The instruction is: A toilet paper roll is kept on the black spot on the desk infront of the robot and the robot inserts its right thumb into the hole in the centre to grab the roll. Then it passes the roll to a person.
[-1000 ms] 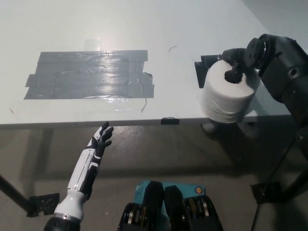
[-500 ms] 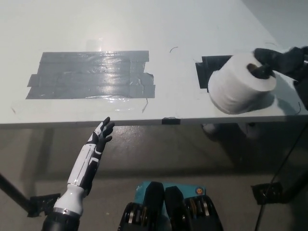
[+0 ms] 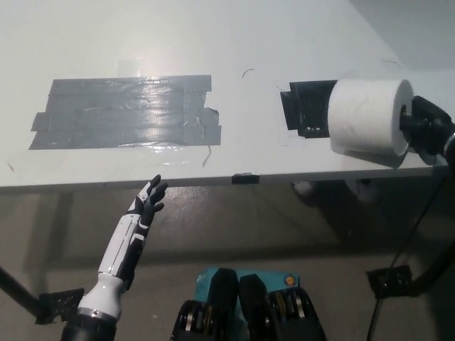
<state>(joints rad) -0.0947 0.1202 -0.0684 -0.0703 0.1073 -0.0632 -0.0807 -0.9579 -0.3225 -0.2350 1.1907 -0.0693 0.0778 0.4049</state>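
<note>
The toilet paper roll (image 3: 368,118) is now lying tipped on its side in the air by the desk's right edge, its axis running toward that edge and its body hiding the right part of the black spot (image 3: 307,108), whose left part is showing near the right end of the front edge. A second ago the roll was standing upright over that mark; half a second ago it was already tilting. The black right hand (image 3: 424,129) is gripping the roll at its outer end face, apparently with the thumb inside the core, the hole itself being visible in that face. The hand has been swinging to the right over the desk, carrying the roll with it, so the grab appears finished and the pass is judged to be under way; no person is visible yet to receive it. The desk (image 3: 256,35) is otherwise bearing only a broad patch of grey tape (image 3: 128,111) toward its left front. The white left hand (image 3: 147,204) is held in the air just in front of the front edge, fingers spread and holding nothing.
</note>
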